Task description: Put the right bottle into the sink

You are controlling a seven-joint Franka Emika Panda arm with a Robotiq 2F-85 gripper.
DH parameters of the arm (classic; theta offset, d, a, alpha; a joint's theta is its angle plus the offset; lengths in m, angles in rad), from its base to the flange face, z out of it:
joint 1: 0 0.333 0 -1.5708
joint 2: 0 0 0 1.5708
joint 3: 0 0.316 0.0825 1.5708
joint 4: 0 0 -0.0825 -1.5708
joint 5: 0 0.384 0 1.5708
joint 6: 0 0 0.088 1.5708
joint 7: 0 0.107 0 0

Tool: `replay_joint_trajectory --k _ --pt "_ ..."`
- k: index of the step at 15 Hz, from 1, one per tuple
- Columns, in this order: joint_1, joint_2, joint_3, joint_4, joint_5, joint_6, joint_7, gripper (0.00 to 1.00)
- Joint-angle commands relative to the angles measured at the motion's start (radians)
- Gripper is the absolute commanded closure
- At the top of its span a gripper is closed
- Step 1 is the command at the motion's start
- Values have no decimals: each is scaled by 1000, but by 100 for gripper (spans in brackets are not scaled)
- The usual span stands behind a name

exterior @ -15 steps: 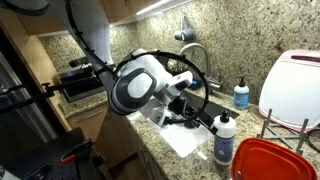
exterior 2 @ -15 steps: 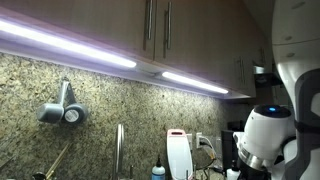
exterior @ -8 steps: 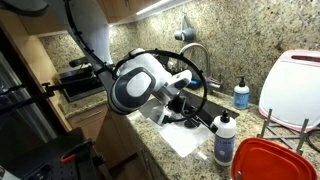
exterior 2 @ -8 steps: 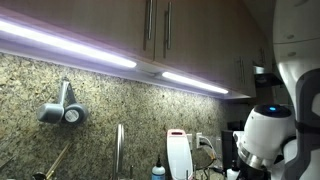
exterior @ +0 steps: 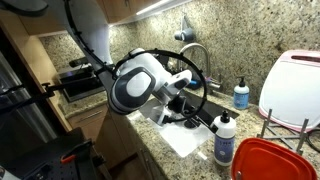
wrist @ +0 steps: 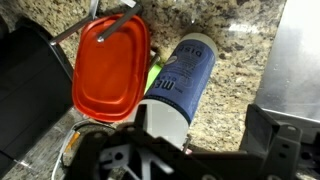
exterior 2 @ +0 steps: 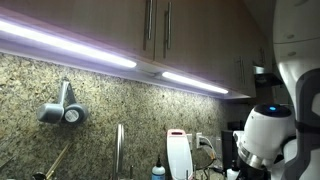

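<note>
The right bottle (exterior: 224, 137) is white with a black cap and a bluish label, and stands on the granite counter next to a red lid. In the wrist view the bottle (wrist: 183, 82) lies between my jaws, nearer one finger, with a gap to the other. My gripper (exterior: 193, 112) (wrist: 198, 128) is open and low beside the bottle. The sink shows as grey steel at the edge of the wrist view (wrist: 302, 50). In an exterior view my arm hides most of it below the chrome faucet (exterior: 197, 52).
A red lid (exterior: 266, 161) (wrist: 110, 68) lies right beside the bottle. A small blue pump bottle (exterior: 241, 95) stands by the backsplash. A white cutting board (exterior: 295, 85) (exterior 2: 178, 155) leans further along. A wire rack (exterior: 285, 128) stands over the lid.
</note>
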Motion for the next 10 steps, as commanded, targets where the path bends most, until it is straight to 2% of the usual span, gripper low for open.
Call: replay_joint_trajectory --k 1,5,10 --pt "5 -1 -4 -1 -5 -2 7 0" --pt "6 -1 -4 -1 -5 -2 7 0" --pt "-56 -4 17 10 -21 -1 5 0"
